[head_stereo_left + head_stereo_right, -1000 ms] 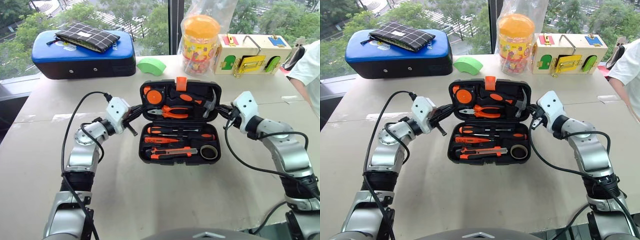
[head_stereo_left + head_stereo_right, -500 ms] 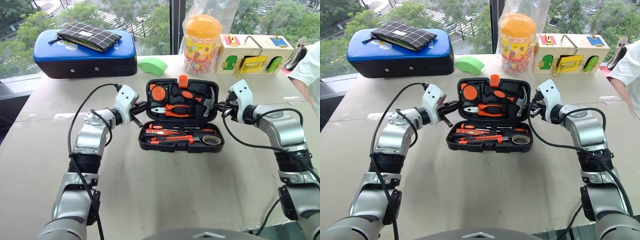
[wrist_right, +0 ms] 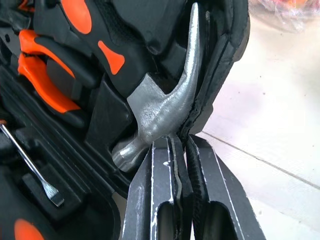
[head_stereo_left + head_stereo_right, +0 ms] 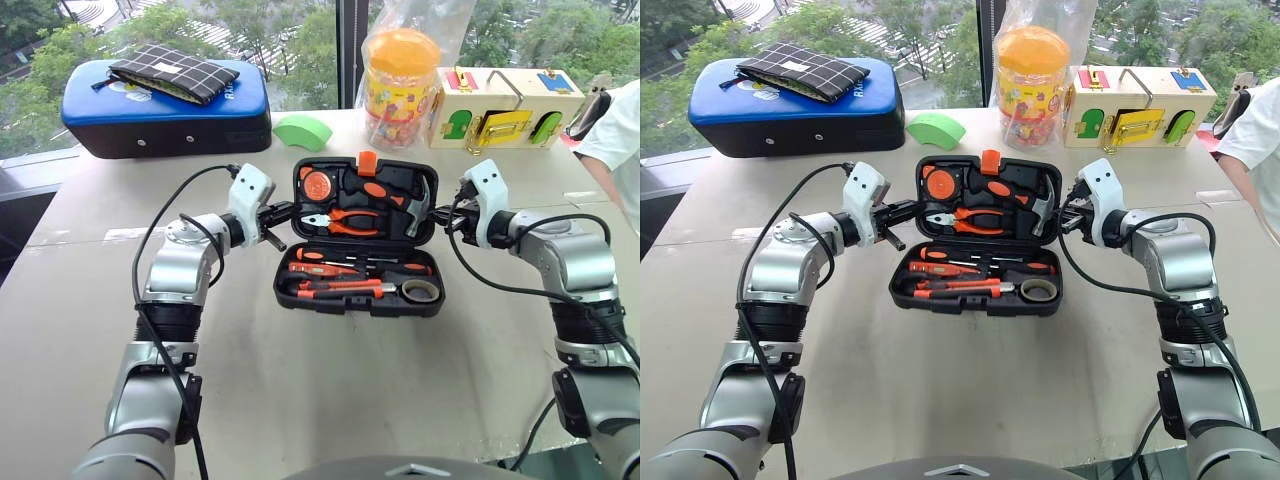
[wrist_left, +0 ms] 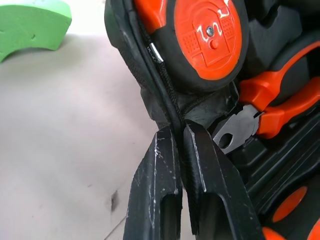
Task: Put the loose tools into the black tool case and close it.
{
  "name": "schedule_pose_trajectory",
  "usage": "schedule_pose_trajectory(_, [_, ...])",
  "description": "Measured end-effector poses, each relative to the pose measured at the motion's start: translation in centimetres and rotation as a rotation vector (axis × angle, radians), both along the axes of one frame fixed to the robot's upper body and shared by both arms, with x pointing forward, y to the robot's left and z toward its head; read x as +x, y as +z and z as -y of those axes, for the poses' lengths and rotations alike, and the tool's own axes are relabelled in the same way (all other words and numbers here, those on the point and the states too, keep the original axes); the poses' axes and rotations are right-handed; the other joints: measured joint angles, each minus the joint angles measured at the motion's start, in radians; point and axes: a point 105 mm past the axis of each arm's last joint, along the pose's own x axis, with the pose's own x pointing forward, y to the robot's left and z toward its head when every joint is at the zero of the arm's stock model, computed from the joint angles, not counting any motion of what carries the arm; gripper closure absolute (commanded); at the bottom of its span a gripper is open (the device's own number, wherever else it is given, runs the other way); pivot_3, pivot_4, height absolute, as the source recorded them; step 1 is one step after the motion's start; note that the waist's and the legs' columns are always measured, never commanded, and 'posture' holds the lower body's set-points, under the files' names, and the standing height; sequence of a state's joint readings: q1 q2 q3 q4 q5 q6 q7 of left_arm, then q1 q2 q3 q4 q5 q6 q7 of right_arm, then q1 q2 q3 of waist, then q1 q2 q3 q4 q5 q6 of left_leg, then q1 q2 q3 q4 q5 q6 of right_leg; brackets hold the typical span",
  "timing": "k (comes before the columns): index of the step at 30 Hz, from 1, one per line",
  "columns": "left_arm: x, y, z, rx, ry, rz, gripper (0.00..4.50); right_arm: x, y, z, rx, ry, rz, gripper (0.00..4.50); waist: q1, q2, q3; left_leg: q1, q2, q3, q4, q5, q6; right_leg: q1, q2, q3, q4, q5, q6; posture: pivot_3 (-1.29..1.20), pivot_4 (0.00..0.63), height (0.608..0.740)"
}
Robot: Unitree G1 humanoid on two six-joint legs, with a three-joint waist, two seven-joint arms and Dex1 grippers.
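Case (image 4: 360,290) lies widthwise; lid (image 4: 365,200) half-raised, pinched by both hands.

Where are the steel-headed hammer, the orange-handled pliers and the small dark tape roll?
steel-headed hammer (image 3: 165,107), right wrist view, on its head.
orange-handled pliers (image 4: 352,222), left eye view, on its handles.
small dark tape roll (image 4: 420,291), left eye view, on its rim.

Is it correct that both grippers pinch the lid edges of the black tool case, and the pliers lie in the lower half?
Not quite. The left gripper and right gripper do pinch the black tool case lid edges, but the pliers sit in the raised lid half, as the left eye view shows.
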State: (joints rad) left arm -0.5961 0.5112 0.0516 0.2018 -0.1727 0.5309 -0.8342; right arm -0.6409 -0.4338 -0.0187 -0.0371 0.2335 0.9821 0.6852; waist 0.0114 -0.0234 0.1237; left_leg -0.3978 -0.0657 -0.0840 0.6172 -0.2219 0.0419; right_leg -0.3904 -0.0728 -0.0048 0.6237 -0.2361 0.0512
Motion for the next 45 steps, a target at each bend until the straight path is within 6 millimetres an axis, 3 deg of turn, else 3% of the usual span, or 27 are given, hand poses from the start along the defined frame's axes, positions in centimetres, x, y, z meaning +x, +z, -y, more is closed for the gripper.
schedule_pose_trajectory(5, [-0.4,0.1,0.0,-0.084,0.022,-0.148,4.5,0.3,0.4,0.1,0.062,-0.039,-0.076,4.48,0.003,0.0,0.0,0.0,0.0,0.0,0.0,0.0,0.0,0.0,0.001,0.0,0.0,0.0,0.0,0.0,0.15,0.74])
schedule_pose_trajectory(14, [-0.9,-0.4,0.1,-0.059,0.004,-0.249,4.5,0.3,-0.2,0.3,0.072,-0.054,-0.15,4.48,-0.001,0.0,0.0,0.0,0.0,0.001,-0.001,0.0,0.0,-0.001,0.0,0.002,0.001,0.0,0.0,0.0,0.15,0.74])
schedule_pose_trajectory(29, [-6.0,-2.6,-0.3,0.01,-0.05,-0.319,4.5,-4.3,-2.1,0.0,0.011,-0.003,-0.217,4.48,-0.021,0.0,-0.003,0.001,0.0,0.001,-0.003,-0.002,0.003,-0.001,-0.001,0.003,0.0,0.0,0.0,0.0,0.15,0.74])
schedule_pose_trajectory(37, [-5.6,-3.3,0.3,-0.018,-0.034,-0.303,4.5,-4.4,-3.3,0.5,-0.001,-0.043,-0.249,4.48,-0.013,0.0,-0.005,0.003,0.0,0.002,-0.002,-0.003,0.004,0.001,-0.001,0.003,-0.001,0.0,0.0,0.0,0.15,0.74])
schedule_pose_trajectory(40, [-5.3,-3.4,0.5,-0.029,-0.034,-0.301,4.5,-4.2,-3.8,0.5,0.006,-0.048,-0.264,3.7,-0.006,0.0,-0.005,0.003,0.0,0.002,-0.002,-0.003,0.004,0.001,-0.001,0.003,-0.002,0.0,0.0,0.0,0.15,0.74])
schedule_pose_trajectory(43, [-5.0,-3.7,0.7,-0.023,-0.028,-0.3,4.5,-4.0,-4.2,-0.1,0.033,-0.049,-0.281,2.26,-0.002,0.0,-0.005,0.003,0.0,0.002,-0.001,-0.003,0.004,0.002,-0.001,0.003,-0.002,0.0,0.0,0.0,0.15,0.74])
schedule_pose_trajectory(45, [-4.8,-3.8,0.9,-0.028,-0.035,-0.296,4.5,-3.9,-4.3,0.0,0.037,-0.056,-0.285,2.26,0.004,0.001,-0.006,0.003,0.0,0.002,0.0,-0.003,0.004,0.002,-0.001,0.003,-0.002,0.0,0.0,0.0,0.15,0.74])
